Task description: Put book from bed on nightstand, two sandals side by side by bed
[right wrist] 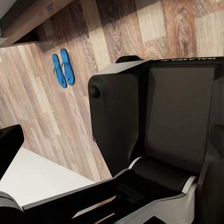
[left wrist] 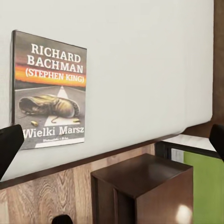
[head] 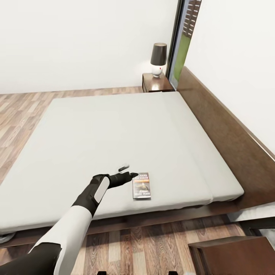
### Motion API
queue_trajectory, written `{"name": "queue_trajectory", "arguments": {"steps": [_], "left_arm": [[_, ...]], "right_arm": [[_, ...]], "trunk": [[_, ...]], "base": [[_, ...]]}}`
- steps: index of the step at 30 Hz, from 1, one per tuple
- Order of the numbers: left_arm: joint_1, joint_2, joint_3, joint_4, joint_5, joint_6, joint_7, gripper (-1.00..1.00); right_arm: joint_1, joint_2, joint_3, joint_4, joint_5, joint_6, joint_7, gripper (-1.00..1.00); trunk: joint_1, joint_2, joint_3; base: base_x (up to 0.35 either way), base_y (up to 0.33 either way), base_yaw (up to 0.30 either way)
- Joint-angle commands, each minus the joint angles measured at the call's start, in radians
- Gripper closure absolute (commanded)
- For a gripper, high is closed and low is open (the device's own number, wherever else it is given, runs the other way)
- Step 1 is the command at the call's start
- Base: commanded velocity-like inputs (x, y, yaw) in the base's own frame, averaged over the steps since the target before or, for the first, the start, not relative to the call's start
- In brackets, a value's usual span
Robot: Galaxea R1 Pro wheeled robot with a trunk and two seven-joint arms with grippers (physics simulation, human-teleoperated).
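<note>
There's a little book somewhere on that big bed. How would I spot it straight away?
Find the wide off-white mattress of the bed, then its near edge by the wooden floor. The book lies flat there, just beside the left end effector. It is the only dark thing on the mattress, with white lettering, an orange band and a boot pictured.

bedroom, bed (head: 114, 130), nightstand (head: 156, 83), lamp (head: 158, 59)

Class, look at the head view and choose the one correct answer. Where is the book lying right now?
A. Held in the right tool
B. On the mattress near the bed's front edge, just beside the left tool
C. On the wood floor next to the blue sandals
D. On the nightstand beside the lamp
B: the book lies flat on the bed mattress near its front edge, with the left tool reaching beside it.
</note>
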Motion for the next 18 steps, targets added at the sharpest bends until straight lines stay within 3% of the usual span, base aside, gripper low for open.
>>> {"name": "queue_trajectory", "arguments": {"steps": [1,18], "left_arm": [[0.000,0.000,0.001,-0.001,0.004,0.005,0.000,-1.00],[0.000,0.000,0.001,-0.002,0.004,0.005,0.000,-1.00]], "right_arm": [[0.000,0.000,-0.009,-0.001,0.009,0.003,0.004,-1.00],[0.000,0.000,-0.008,-0.001,0.009,-0.001,0.003,-1.00]], "trunk": [[0.000,-0.002,-0.003],[0.000,-0.002,-0.030]], "base": [[0.000,0.000,0.000],[0.000,0.000,0.000]]}}
